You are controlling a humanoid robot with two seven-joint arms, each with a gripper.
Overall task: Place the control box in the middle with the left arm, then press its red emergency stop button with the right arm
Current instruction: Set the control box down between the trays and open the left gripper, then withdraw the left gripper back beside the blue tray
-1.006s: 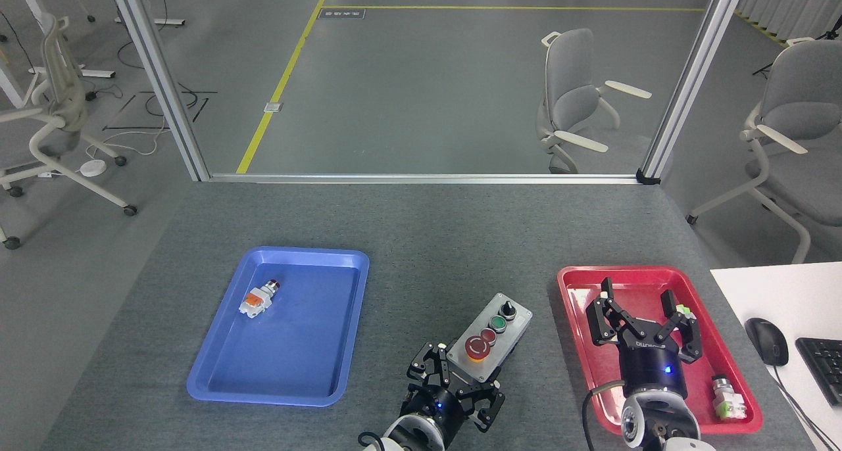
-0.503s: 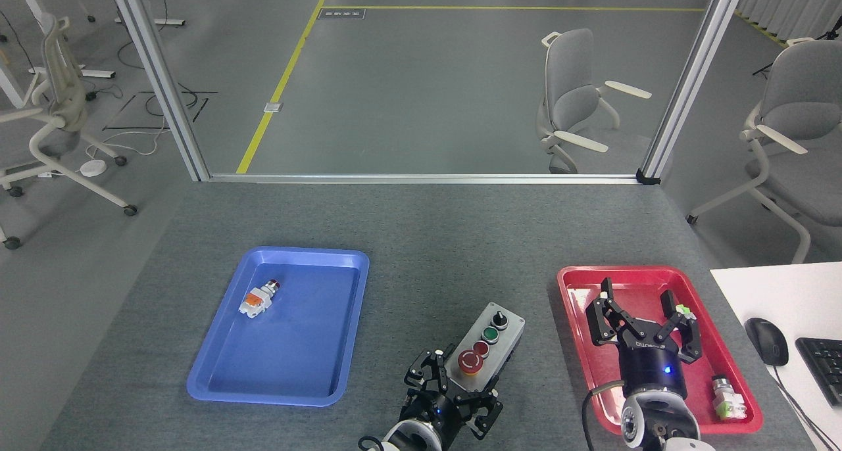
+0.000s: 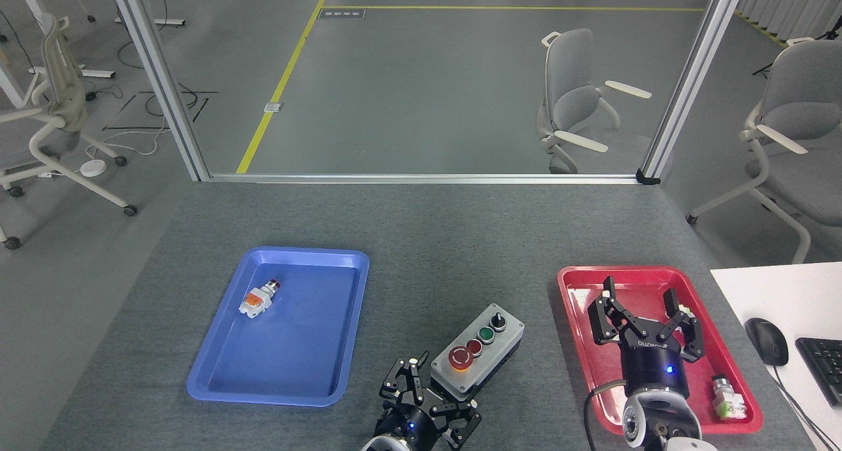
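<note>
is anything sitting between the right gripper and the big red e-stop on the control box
Nothing visible does. The right gripper hangs open over the red tray, and only bare grey tabletop lies between the tray and the control box. The red emergency stop button is uncovered; the left gripper sits at the box's near end.

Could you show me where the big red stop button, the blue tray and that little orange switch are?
red emergency stop button [image 3: 460,357], head view, cap top.
blue tray [image 3: 299,254], head view, far rim.
orange switch [image 3: 254,301], head view, orange body.

Control box [image 3: 478,352] near end hidden by left gripper [image 3: 429,403], keyboard [image 3: 822,368] cut off — right edge
</note>
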